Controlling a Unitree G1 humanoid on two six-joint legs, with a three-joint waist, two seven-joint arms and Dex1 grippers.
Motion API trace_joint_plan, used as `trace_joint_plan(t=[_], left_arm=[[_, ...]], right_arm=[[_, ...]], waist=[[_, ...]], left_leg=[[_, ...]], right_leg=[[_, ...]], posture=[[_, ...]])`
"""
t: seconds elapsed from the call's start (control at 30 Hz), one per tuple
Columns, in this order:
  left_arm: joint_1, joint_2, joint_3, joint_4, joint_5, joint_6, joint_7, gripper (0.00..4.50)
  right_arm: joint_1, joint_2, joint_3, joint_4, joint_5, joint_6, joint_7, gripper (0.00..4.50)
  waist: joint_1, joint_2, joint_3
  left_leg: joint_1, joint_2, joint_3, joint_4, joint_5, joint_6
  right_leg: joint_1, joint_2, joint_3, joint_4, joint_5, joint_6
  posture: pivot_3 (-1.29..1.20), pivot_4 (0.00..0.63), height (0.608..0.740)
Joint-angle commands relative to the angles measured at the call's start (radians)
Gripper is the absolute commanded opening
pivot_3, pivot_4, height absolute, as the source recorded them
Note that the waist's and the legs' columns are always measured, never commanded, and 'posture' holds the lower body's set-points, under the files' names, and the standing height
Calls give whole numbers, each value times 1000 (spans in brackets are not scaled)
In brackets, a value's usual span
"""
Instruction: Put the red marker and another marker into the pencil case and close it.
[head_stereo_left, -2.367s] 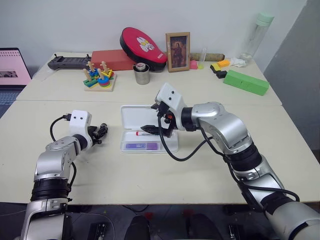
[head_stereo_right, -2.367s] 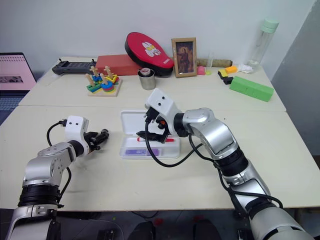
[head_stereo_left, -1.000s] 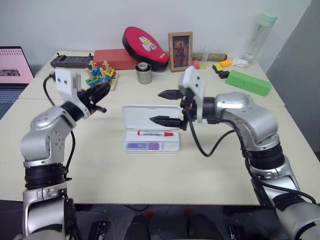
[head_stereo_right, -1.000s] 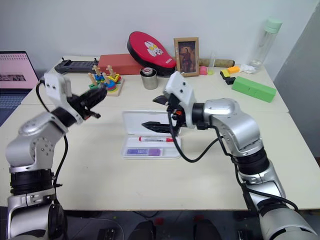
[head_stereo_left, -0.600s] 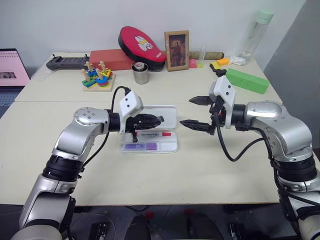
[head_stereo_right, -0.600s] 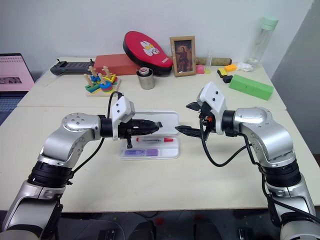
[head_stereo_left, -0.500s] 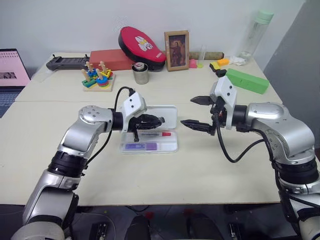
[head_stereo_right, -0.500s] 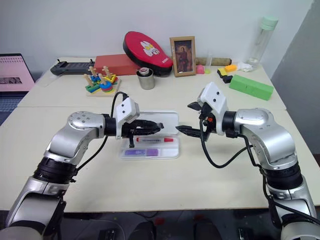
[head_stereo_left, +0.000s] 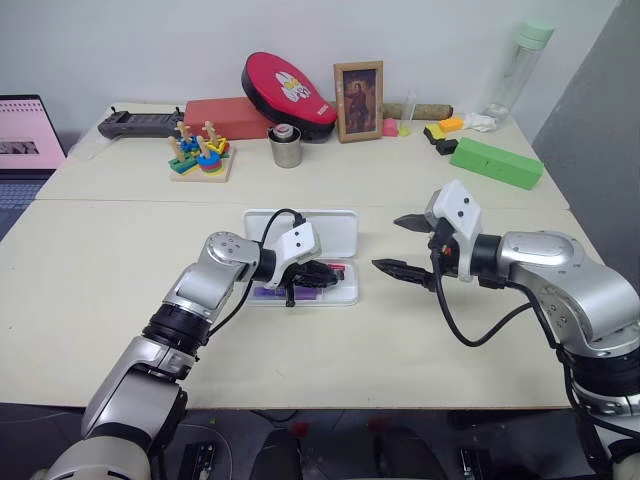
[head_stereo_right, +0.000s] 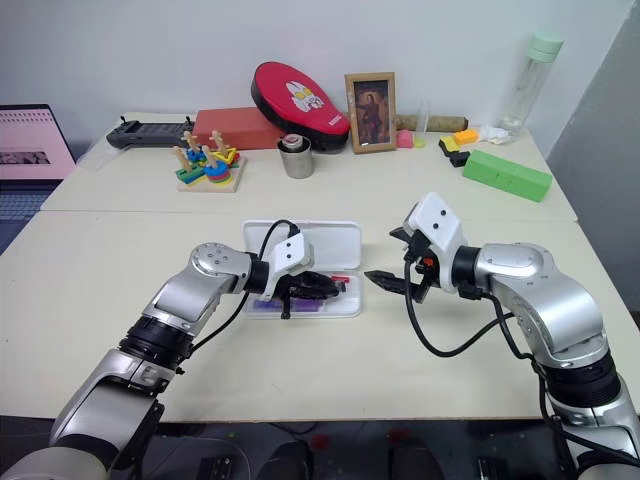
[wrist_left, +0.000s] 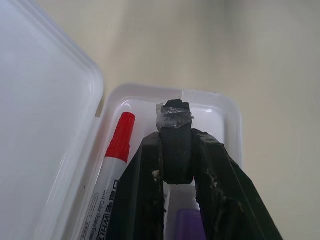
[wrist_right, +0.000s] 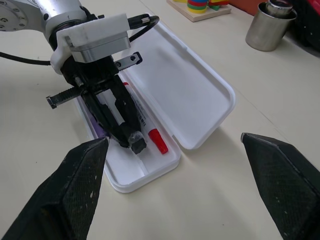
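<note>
One pencil case (head_stereo_left: 345, 224) lies open on the table (head_stereo_left: 90, 260), its lid laid flat on the far side of its tray. Two markers lie in the tray: one red marker (wrist_left: 114, 157) and one purple marker (wrist_left: 190, 223). The left gripper (head_stereo_right: 335, 287) reaches into the tray with its two black fingers (wrist_left: 176, 150) closed on a black marker; the red marker lies just beside them toward the lid, and the purple marker sits under them on the other side. The right gripper (head_stereo_left: 398, 244) hangs above the table just beside the case's end, near the left gripper's tips, its two fingers (wrist_right: 85, 187) spread wide and empty
</note>
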Motion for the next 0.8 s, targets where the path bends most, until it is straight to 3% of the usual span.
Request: trace_joint_plan(t=[0.03,0.8], left_arm=[[4,-3,-2,-41,12,11,-13,538],[4,-35,-2,-90,27,63,-21,538]], right_arm=[[8,-15,-18,-45,20,-2,-2,4500],[7,5,-1,-29,17,-8,-39,4500]], waist=[[0,0,0],[0,0,0]], left_leg=[[0,0,0,0,0,0],[0,0,0,0,0,0]], right_leg=[[0,0,0,0,0,0],[1,0,0,0,0,0]], posture=[[0,150,740],[0,150,740]])
